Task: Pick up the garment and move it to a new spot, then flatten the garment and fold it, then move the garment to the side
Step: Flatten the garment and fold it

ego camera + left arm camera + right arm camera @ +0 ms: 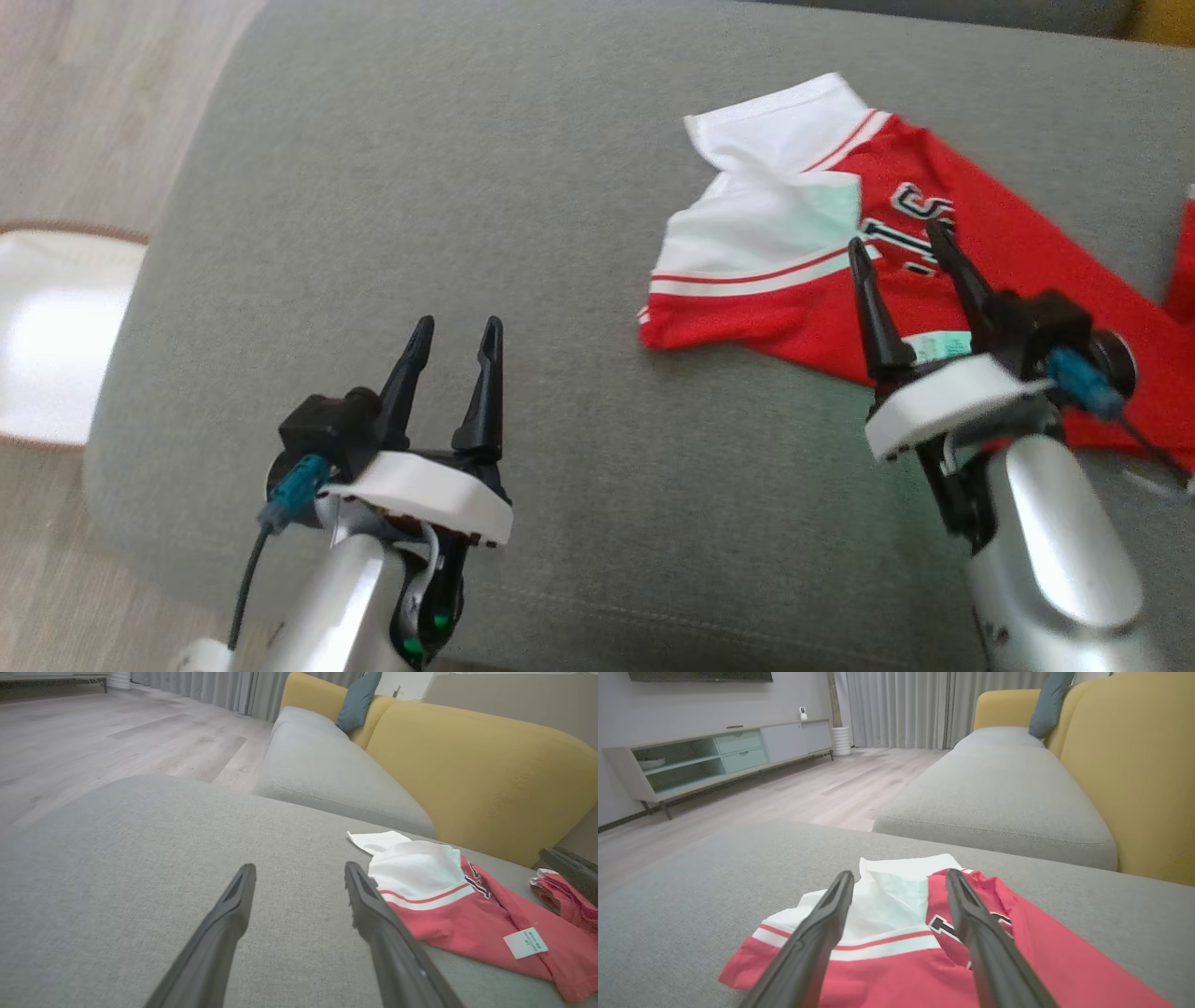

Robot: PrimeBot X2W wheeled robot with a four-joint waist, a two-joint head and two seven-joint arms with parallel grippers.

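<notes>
In the head view the garment (766,243), a red jersey with a white panel and red-and-white stripes, lies crumpled on the right part of the grey sofa seat (467,168), its far end running off the right edge. The left pincer (458,325) hangs over bare cushion, well apart from the cloth, fingers spread and empty. The right pincer (894,235) is over the jersey, likewise spread with nothing between its fingers; whether they touch the cloth cannot be told. Black lettering (920,210) edged in white shows on the red; one letter looks like an S, the rest is lost in creases. In the left wrist view the left pincer (299,867) points across the cushion with the garment (448,914) to its right, in front of a yellow backrest (467,765). A small white label (525,942) lies on the red cloth, its print too small to read. In the right wrist view the right pincer (899,874) frames the garment (887,947) where the white panel meets the red. The cloth looks thin, light, limp and probably slick, so it should drape and slide rather than hold shape. A pinch at the near striped edge or a corner seems the best hold, one for each pincer when it comes to spreading it flat.
</notes>
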